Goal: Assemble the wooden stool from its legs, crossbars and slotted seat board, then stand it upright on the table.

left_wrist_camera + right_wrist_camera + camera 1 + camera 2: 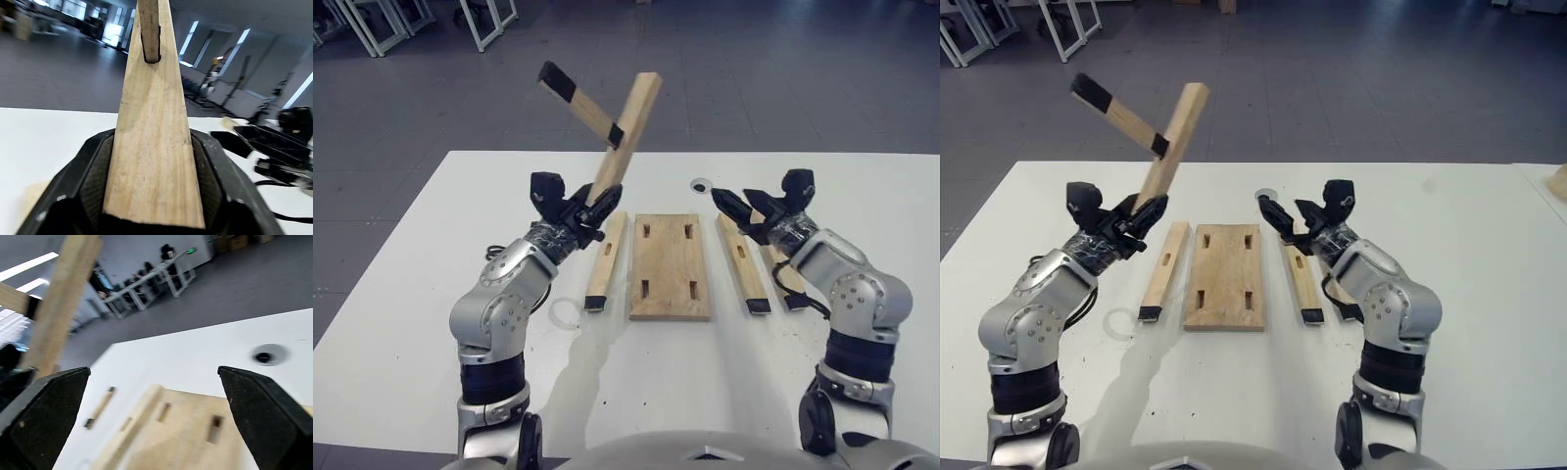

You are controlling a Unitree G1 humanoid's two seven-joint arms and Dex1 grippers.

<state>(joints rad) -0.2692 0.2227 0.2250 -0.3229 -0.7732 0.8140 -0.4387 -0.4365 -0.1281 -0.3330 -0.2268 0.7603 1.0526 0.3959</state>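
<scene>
Gripping the raised leg (628,137), crossbar (579,103) slotted through it, the left claw (595,208) is clenched; the right claw (736,215) hangs open above spare legs (742,259). Best keep that joint square, pressing gently.

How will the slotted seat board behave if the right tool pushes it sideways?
Probably stiff: the seat board looks like solid wood. Lying flat on the table, it should slide, not tip or roll. Pushed off-centre, it may swing into the bar beside it.
</scene>
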